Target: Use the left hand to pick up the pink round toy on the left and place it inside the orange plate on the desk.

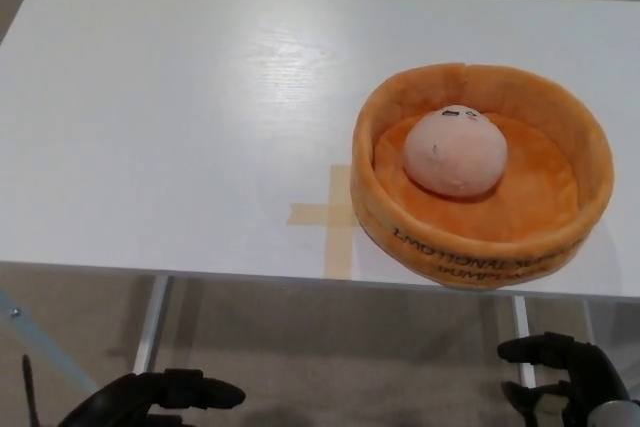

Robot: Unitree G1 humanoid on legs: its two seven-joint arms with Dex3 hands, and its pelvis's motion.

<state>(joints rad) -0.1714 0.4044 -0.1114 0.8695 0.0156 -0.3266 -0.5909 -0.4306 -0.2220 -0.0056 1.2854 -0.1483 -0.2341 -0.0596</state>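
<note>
The pink round toy (455,151) lies inside the orange plush plate (480,245) on the right part of the white desk (180,117). My left hand (160,397) hangs below the desk's front edge at the bottom left, open, fingers spread, holding nothing. At the bottom right corner, also below the desk edge, my right hand (565,382) is open and empty. Both hands are far from the toy and partly cut off by the picture's bottom edge.
A cross of tan tape (335,215) marks the desk just left of the plate. Metal desk legs (152,322) show under the front edge, above a grey floor.
</note>
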